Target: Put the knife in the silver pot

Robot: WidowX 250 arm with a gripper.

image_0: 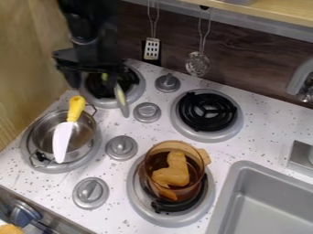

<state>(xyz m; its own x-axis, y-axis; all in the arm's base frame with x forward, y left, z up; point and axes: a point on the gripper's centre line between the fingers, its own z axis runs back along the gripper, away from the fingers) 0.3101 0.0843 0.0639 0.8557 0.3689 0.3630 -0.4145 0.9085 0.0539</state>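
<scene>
we judge the placing nearly done, the yellow-handled knife [63, 135] lying across the silver pot [43, 134] at left, needing only a nudge inward; far left, the jaws are wide open on the gripper [93, 83]; speckled bench [154, 132] below, dark wall [256, 68] beyond.

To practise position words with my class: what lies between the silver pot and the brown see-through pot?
In the camera view, a round gray knob stands between the silver pot and the brown see-through pot.

Sink [229, 196] partly past right edge
</scene>
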